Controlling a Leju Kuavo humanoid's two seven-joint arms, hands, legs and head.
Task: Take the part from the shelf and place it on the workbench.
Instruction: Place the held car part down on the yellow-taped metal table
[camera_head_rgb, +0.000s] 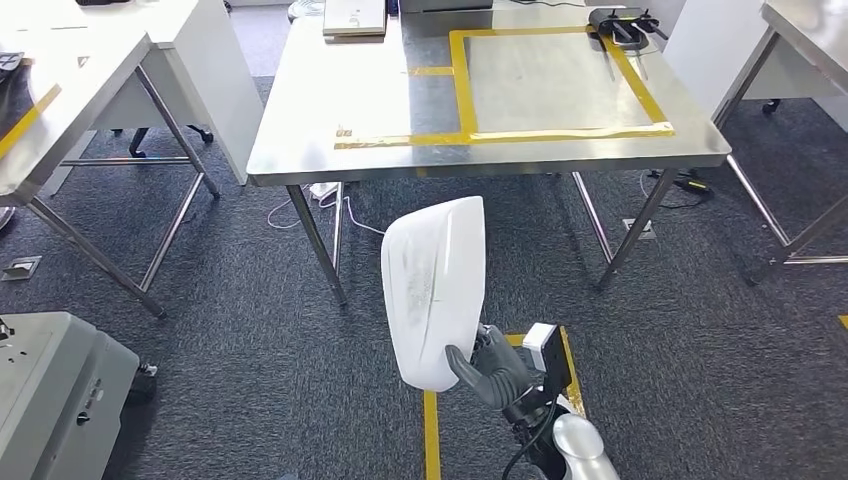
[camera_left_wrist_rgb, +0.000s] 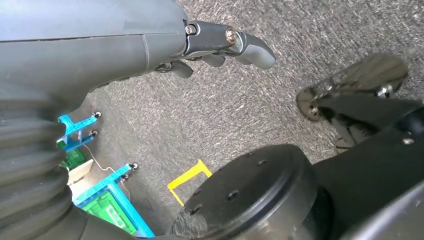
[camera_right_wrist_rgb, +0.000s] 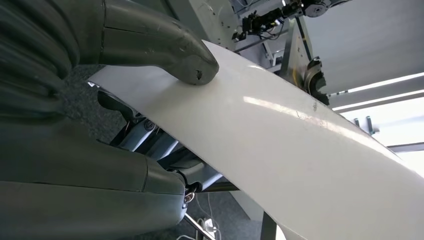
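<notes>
1. Head view: the right robot hand (camera_head_rgb: 497, 368) grips the white part (camera_head_rgb: 435, 290) by its lower edge and holds it upright above the carpet, in front of the steel surface (camera_head_rgb: 370, 110), which stands well ahead. The yellow taped rectangle (camera_head_rgb: 560, 80) on that surface looks like the likely landing place. My main worry is leverage: nearly all of the part rises above the grasp, so it could swing or slide out of the fingers as the robot walks. Its tall top could also strike the near edge of the surface if it is not raised enough. A black tool (camera_head_rgb: 625, 22) lies on the far corner of the tape and could get in the way.

2. Left wrist view: the left robot hand (camera_left_wrist_rgb: 220, 47) holds nothing, its fingers curled loosely over the carpet. It gives the part no support, so a slip would go uncaught. Blue-framed racks hold green bins (camera_left_wrist_rgb: 107, 210); whether anything lies inside them I cannot tell.

3. Right wrist view: the thumb (camera_right_wrist_rgb: 187, 62) presses on the smooth face of the part (camera_right_wrist_rgb: 300, 150), with darker fingers beneath it. The glossy surface suggests little friction, so the part could twist in the pinch.
</notes>
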